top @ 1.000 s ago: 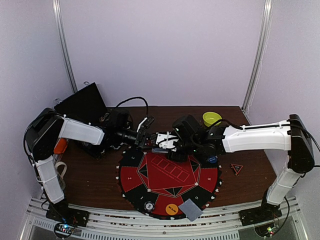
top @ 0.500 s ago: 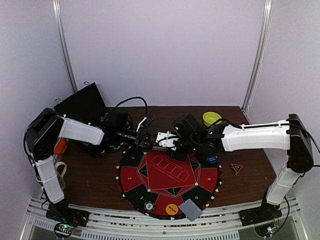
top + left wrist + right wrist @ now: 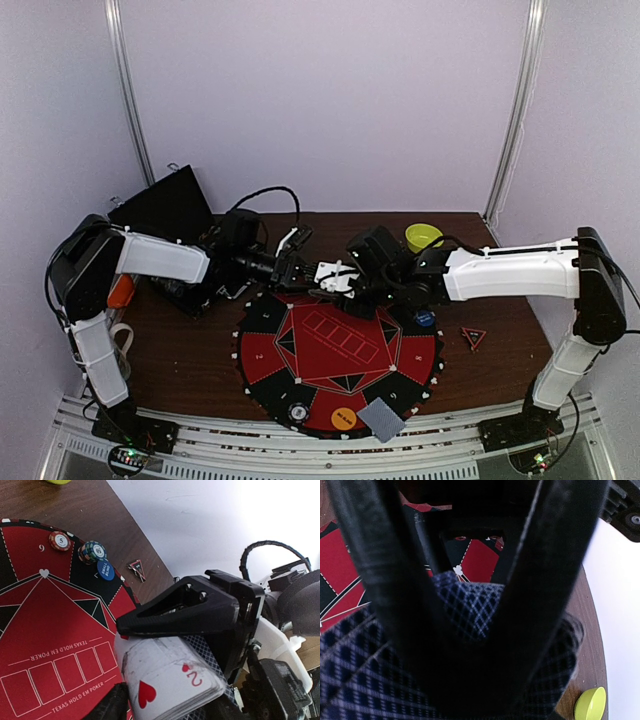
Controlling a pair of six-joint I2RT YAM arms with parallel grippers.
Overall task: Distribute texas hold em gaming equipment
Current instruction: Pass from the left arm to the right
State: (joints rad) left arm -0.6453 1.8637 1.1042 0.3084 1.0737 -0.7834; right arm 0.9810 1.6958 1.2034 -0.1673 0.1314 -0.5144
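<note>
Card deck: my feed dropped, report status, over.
Right claw shut on card deck. Left claw at deck too, grip unclear. Deck aloft over far edge of mat. No obstruction seen.

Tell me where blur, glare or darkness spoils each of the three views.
Top external: even light, sharp, no glare. Left wrist: the wall at upper right is blown out white, the near card stack is soft, print on the mat is readable. Right wrist: its own fingers fill the frame, black and blurred; the lime bowl is cropped.

Dark wood-grain table (image 3: 190, 350), matt red-and-black mat (image 3: 362, 362), smooth paper cards (image 3: 170, 680), matt black plastic fingers (image 3: 185, 612)
</note>
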